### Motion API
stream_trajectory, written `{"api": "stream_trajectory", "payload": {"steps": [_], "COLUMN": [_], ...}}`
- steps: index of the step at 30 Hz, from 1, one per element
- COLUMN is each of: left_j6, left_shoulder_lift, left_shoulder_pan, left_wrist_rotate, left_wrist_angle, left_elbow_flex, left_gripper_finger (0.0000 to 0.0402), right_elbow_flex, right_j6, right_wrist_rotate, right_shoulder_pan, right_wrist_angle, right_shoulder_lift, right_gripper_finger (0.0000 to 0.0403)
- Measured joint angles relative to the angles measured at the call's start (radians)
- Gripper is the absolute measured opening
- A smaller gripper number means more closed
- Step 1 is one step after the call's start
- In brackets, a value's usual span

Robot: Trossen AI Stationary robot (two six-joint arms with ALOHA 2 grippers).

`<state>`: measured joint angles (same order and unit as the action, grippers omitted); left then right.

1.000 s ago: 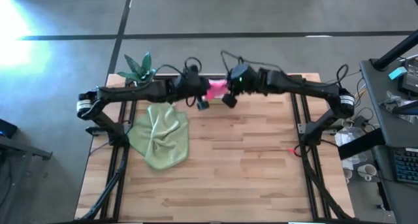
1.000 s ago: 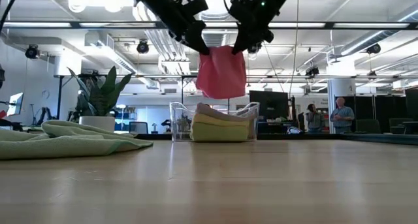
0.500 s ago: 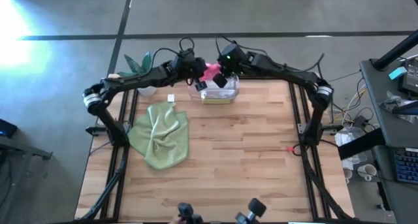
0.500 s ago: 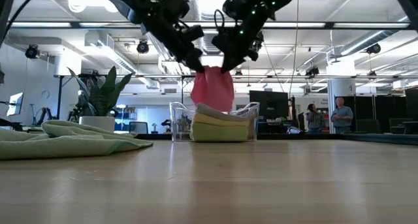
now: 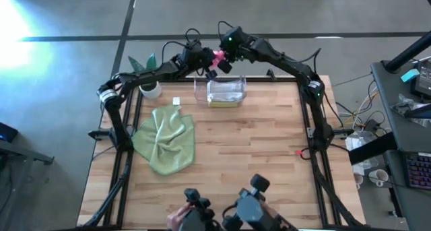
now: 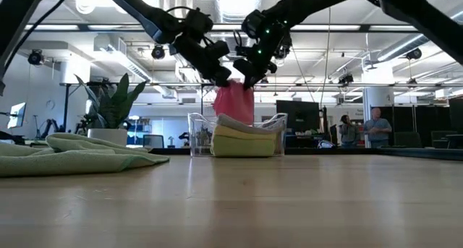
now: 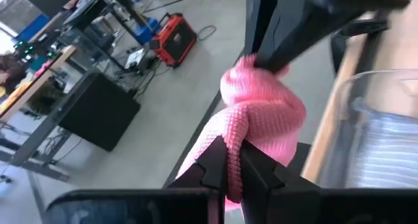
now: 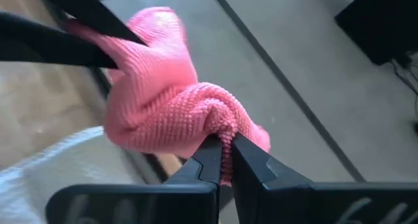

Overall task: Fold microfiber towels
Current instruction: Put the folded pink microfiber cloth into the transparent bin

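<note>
Both tools (image 5: 217, 58) have carried the pinched pink towel (image 6: 233, 102) back, its lower edge hidden behind the bin (image 6: 197, 125).

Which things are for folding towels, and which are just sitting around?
For the job: pink towel, held by left gripper and right gripper; green towel; clear bin with folded towels.
Just there: potted plant.

An open-plan lab: exposed ceiling ducts (image 6: 181, 42), dark computer monitors (image 6: 300, 114), cluttered equipment desks (image 5: 411, 89), bare grey concrete floor (image 5: 67, 15).
</note>
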<state>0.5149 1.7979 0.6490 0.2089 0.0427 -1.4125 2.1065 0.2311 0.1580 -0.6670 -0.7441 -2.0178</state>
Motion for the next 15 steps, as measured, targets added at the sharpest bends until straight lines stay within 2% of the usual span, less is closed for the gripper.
{"api": "stream_trajectory", "payload": {"steps": [6, 8, 12, 15], "left_j6": [-0.008, -0.021, -0.128, -0.169], "left_shoulder_lift": [0.056, 0.063, 0.063, 0.063], "left_shoulder_pan": [0.018, 0.016, -0.001, -0.016], "left_wrist_rotate": [-0.007, -0.024, -0.159, -0.238], "left_wrist_angle": [-0.003, -0.028, -0.17, -0.251], "left_elbow_flex": [-0.033, -0.033, -0.033, -0.032], "left_gripper_finger": [0.0008, 0.0008, 0.0008, 0.0008], "right_elbow_flex": [0.071, 0.07, 0.04, 0.016], "right_j6": [0.031, 0.042, 0.035, 0.031], "right_wrist_rotate": [-0.008, -0.048, -0.141, -0.144], "right_shoulder_pan": [-0.043, -0.047, -0.047, -0.041], "right_wrist_angle": [-0.136, -0.223, -0.348, -0.404], "right_shoulder_lift": [-0.037, -0.046, -0.062, -0.07], "right_gripper_finger": [0.0011, 0.0011, 0.0011, 0.0011]}}
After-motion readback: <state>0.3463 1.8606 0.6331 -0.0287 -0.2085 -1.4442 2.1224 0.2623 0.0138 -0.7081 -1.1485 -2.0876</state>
